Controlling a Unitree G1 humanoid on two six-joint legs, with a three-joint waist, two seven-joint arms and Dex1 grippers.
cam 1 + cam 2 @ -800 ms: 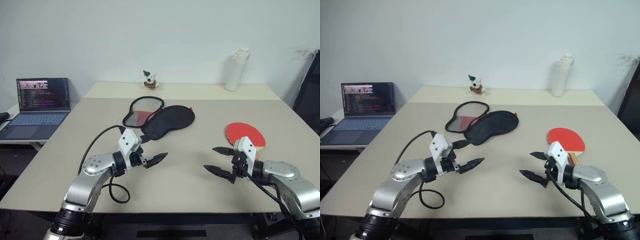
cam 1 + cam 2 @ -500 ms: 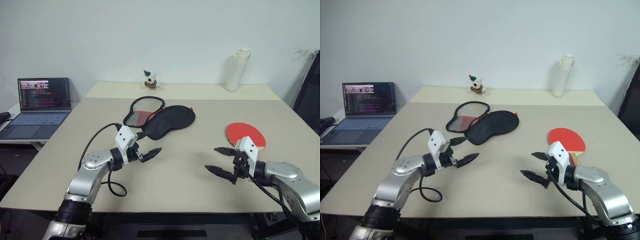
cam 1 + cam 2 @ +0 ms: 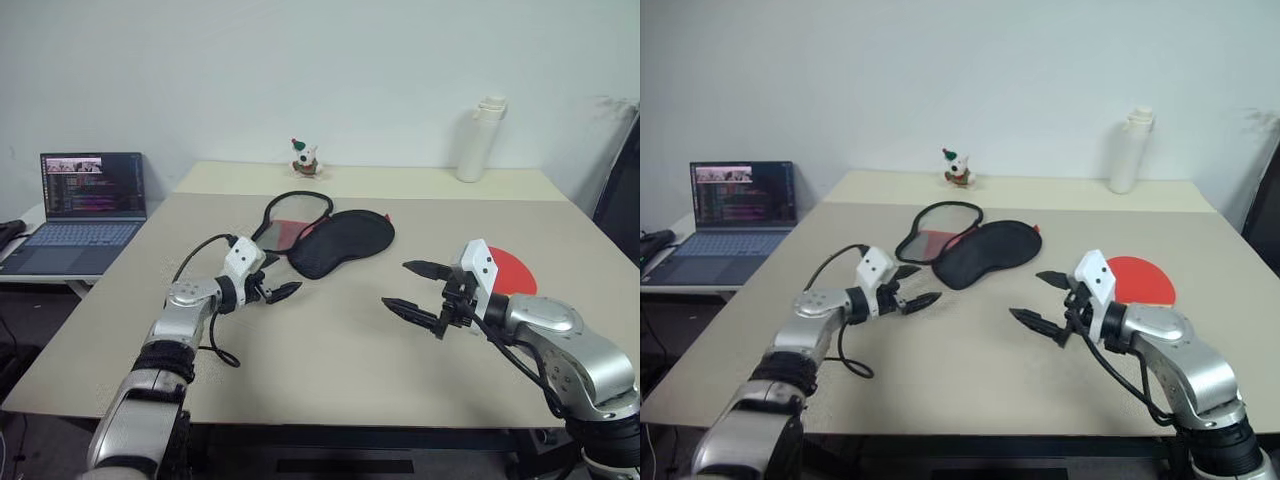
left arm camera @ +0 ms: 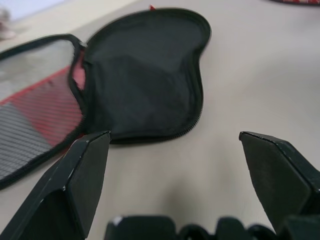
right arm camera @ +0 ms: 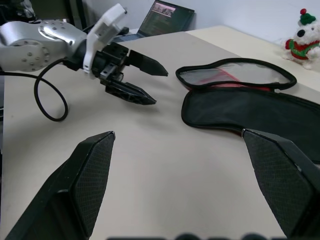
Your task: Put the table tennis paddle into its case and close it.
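Red-faced table tennis paddle [image 3: 510, 272], right; case [image 3: 335, 238] unzipped: keep both jaws apart, take your case's edge first.

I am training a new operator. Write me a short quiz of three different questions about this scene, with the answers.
1. True or false: the case lies unzipped and spread open on the table.
2. Which thing is nearest the left gripper? A) the bottle B) the case C) the laptop
3. Fill in: the paddle lies flat on the table, partly hidden behind the ____ arm.

Key
1. True. Both halves lie apart, with the inside showing.
2. B. The open left gripper hovers just before the case's near edge, touching nothing.
3. Right. The right gripper is open and empty, so the paddle is not yet picked up.
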